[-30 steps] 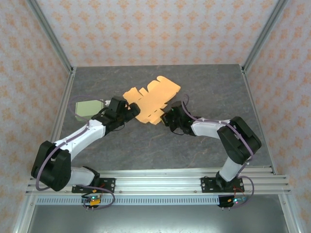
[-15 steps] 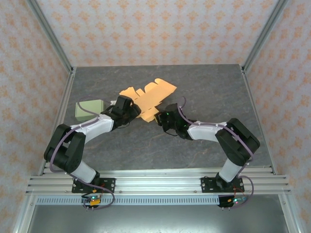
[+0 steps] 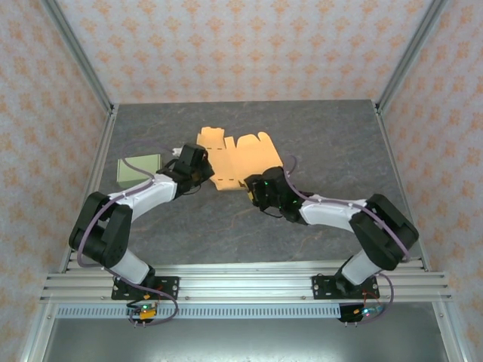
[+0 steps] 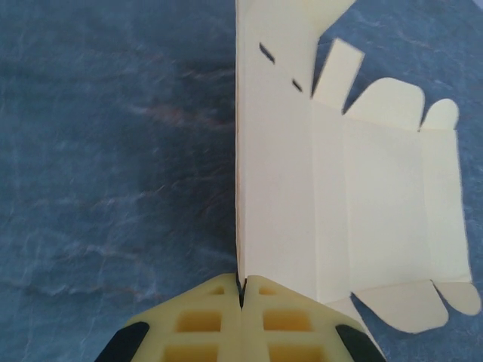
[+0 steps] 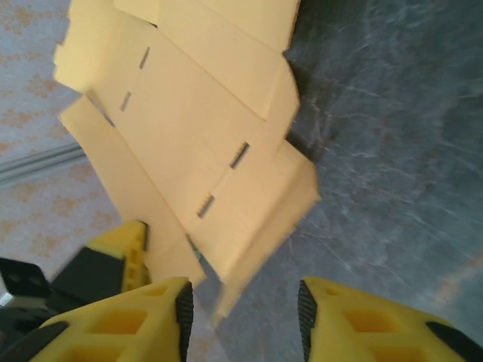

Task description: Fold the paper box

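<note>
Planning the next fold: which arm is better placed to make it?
Right, probably: the right gripper is open by the box; the left gripper is shut on its edge, anchoring it.

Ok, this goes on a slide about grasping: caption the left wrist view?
Left gripper shut on the edge of the flat paper box blank, over the marbled table.

Bright, even light from above; crisp overhead, softer at the wrists.
From the top, the counter (image 3: 324, 143) is evenly lit, with faint soft shadows under the arms and no glare. The left wrist view runs cold and blue, washing the paper box (image 4: 377, 196) to pale cream, with a dim shadow band beside its raised edge. In the right wrist view the sheet's near corner is blurred, and the right claw (image 5: 241, 302) sits soft, close to the lens.
</note>
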{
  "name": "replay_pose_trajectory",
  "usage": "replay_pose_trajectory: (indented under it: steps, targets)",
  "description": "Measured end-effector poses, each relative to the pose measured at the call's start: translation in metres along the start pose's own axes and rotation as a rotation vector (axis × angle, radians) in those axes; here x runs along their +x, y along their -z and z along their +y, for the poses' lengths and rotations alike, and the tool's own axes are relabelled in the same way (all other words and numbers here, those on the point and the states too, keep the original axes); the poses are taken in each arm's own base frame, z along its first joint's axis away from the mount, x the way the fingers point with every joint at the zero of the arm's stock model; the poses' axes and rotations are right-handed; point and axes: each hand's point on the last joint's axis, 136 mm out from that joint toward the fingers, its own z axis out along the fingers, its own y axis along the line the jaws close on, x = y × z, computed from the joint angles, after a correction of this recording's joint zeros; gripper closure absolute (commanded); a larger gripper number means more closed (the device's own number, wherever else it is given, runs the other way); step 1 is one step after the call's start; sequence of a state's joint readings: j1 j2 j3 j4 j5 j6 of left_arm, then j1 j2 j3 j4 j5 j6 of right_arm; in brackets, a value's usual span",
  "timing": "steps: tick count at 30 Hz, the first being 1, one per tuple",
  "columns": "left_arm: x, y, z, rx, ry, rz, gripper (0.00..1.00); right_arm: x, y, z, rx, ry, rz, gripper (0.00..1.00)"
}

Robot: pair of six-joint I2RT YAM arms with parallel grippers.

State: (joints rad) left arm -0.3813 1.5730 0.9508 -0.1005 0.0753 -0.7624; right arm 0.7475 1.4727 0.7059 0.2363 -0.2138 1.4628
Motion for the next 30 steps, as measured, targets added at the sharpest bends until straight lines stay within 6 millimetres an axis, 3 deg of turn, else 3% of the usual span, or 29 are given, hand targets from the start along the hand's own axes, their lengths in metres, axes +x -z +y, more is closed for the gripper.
replay_pose_trajectory:
  steps: [3,6,9,11,15,17,22,26,30]
  targets:
    - [-0.012,-0.002,-0.023,0.045,-0.11,0.015,1.0,-0.009,0.035,0.008,0.006,0.09,-0.065,0.5]
    - [-0.016,-0.005,-0.05,0.118,-0.244,0.06,1.0,-0.029,0.079,0.025,-0.015,0.23,-0.195,0.36]
    - [-0.007,-0.003,-0.074,0.226,-0.362,0.137,1.0,-0.054,0.119,0.05,-0.043,0.435,-0.373,0.3]
    - [0.002,-0.003,-0.085,0.285,-0.433,0.204,1.0,-0.068,0.129,0.06,-0.029,0.622,-0.461,0.29]
    - [0.024,-0.01,-0.109,0.416,-0.593,0.384,1.0,-0.096,0.113,0.053,0.152,0.996,-0.498,0.28]
    - [0.037,-0.012,-0.116,0.484,-0.669,0.474,1.0,-0.113,0.1,0.047,0.254,1.099,-0.471,0.28]
    - [0.073,-0.006,-0.102,0.573,-0.791,0.667,1.0,-0.157,0.064,0.056,0.385,1.247,-0.307,0.28]
    - [0.081,-0.001,-0.092,0.597,-0.827,0.725,1.0,-0.166,0.036,0.057,0.408,1.348,-0.11,0.34]
    - [0.075,0.001,-0.088,0.625,-0.846,0.732,1.0,-0.155,0.009,0.023,0.421,1.39,0.151,0.34]
